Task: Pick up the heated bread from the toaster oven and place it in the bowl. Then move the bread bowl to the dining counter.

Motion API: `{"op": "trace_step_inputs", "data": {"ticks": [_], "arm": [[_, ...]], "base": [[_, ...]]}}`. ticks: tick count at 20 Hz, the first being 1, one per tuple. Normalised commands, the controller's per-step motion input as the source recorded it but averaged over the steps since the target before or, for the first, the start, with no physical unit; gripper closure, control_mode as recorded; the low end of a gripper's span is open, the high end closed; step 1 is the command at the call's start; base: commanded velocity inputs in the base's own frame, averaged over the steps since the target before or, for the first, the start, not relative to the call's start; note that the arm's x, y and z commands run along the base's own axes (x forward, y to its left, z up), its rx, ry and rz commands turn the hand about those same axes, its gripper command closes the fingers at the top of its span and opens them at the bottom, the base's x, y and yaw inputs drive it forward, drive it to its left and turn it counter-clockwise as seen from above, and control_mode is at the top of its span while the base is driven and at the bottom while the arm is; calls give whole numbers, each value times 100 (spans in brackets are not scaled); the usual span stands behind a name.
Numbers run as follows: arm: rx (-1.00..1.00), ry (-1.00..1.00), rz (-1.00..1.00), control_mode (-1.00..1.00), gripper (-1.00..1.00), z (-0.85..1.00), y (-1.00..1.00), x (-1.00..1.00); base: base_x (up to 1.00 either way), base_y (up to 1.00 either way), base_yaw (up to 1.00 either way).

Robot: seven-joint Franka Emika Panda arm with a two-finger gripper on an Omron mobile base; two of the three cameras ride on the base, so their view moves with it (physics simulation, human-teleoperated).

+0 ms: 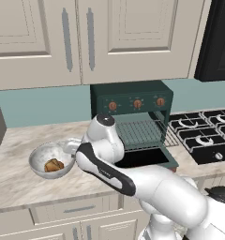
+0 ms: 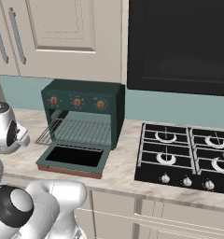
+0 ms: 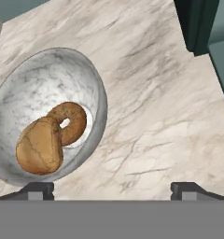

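Note:
The marbled white-grey bowl [image 1: 39, 159] [image 3: 48, 84] stands on the counter left of the dark green toaster oven [image 1: 133, 101] [image 2: 81, 100]. The heated bread [image 3: 39, 147] [image 1: 53, 165], a golden-brown roll, lies inside the bowl and leans on a flatter brown ring-shaped piece [image 3: 71, 120]. My gripper [image 3: 114, 189] is open and holds nothing. It hangs over the bare counter just beside the bowl's rim, one fingertip [image 3: 39, 189] near the bowl's edge. The oven door [image 1: 147, 158] [image 2: 74, 158] is dropped open and the wire rack [image 1: 142, 131] is slid out. The dining counter is out of view.
A black gas hob [image 1: 203, 133] [image 2: 188, 156] lies right of the oven. Cream cabinets [image 1: 86, 37] hang above the counter, and a dark appliance [image 2: 179, 42] hangs over the hob. Bare marbled counter [image 3: 156, 107] runs between bowl and oven.

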Motion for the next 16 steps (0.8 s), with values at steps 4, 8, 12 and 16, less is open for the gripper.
{"op": "trace_step_inputs", "data": {"ticks": [4,8,12,16], "arm": [[0,7,-5,-100,-100,-28,19,41],[0,6,-5,-100,-100,-31,29,47],[0,7,-4,-100,-100,-39,34,37],[0,9,-2,-100,100,-48,33,18]], "base": [[0,0,0],[0,0,0],[0,0,0],[0,0,0]]}}
